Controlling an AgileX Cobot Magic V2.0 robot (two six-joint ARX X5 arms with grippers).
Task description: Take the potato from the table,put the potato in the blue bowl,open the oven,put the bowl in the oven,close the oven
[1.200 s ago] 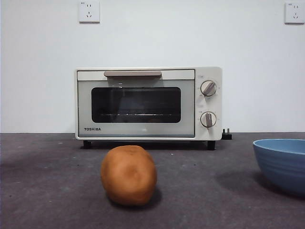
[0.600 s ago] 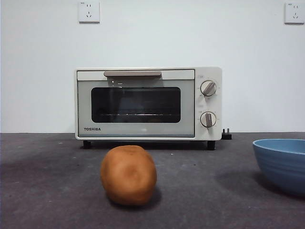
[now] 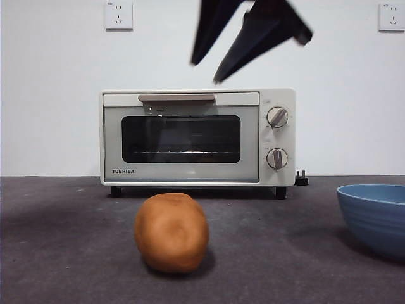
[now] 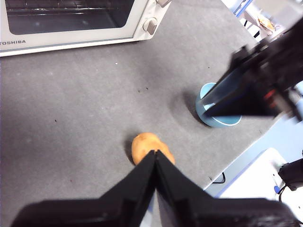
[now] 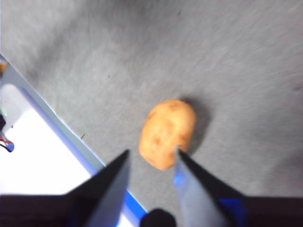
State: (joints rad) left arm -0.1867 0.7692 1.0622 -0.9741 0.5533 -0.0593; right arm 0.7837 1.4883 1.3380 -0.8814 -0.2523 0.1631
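Potato (image 3: pixel 171 232) sits on the table (image 3: pixel 76 253) before the oven (image 3: pixel 197 137); I see my right gripper (image 3: pixel 207 71) high above it, jaws spread (left gripper (image 4: pixel 155 158) clenched, empty).

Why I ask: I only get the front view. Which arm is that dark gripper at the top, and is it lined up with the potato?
Observer: It is the right gripper. Its wrist camera shows the jaws open, with the potato just past their tips and not yet between them.
Operator: And the other arm? I see nothing of it.
Observer: The left gripper is shut on nothing, well above the table.
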